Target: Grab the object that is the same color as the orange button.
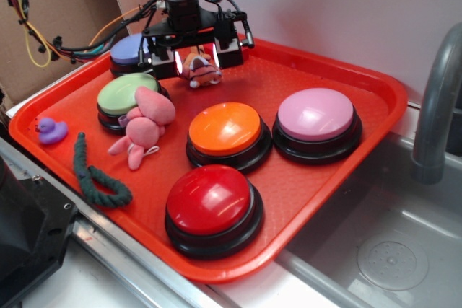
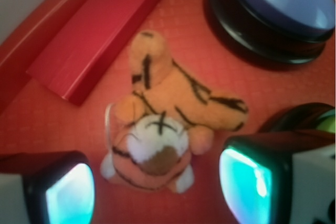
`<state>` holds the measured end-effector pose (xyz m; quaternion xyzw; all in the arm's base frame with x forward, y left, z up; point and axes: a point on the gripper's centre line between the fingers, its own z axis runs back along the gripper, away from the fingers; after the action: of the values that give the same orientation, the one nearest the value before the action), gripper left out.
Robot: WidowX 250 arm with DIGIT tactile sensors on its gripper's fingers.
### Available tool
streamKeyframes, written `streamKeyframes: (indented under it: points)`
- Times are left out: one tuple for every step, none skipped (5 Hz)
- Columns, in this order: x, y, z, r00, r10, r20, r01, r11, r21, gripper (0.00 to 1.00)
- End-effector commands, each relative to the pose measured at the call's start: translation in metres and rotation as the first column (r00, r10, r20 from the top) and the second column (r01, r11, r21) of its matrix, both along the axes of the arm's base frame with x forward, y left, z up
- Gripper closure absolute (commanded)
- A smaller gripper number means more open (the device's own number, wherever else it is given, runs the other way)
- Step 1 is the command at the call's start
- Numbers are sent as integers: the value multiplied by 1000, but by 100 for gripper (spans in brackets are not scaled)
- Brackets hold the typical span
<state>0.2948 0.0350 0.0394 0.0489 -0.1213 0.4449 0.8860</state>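
At the tray's (image 1: 375,84) twelve o'clock edge, the hand (image 1: 195,56) hangs open, pads either side of the plush tiger (image 2: 168,124), which lies on the tray at eleven o'clock from the orange button (image 1: 226,129). Approach looks finished; closing and lifting remain.

Tray (image 1: 375,106) sits on the surface, sink (image 1: 390,250) just to its right. Five buttons on the tray:
- centre button (image 1: 224,131) mid-tray
- right button (image 1: 315,117) just beside it
- front button (image 1: 211,203) nearest the camera
- left button (image 1: 126,95)
- rear button (image 1: 128,50) behind that one

Plush bunny (image 1: 144,124) lies between the left and centre buttons, touching the left one. Rope (image 1: 94,178) lies in front of the bunny, toy duck (image 1: 50,130) at the tray's left edge. Plush tiger (image 1: 201,70) lies at the back, right of the rear button, between the two fingers (image 2: 68,192) of the gripper (image 1: 196,59).
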Motion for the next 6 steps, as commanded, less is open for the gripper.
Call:
streamKeyframes:
  points:
    - [10,21,0,999,14,34,-15,1000,3,0]
    - [12,26,-4,999,25,40,-24,1000,-6,5]
    - [20,27,-5,999,22,49,-22,1000,3,100]
    - [21,25,-3,998,-17,54,18,1000,-3,100]
    - [26,23,14,993,-112,43,112,994,11,100]
    - [20,12,46,980,-193,38,192,981,27,100]
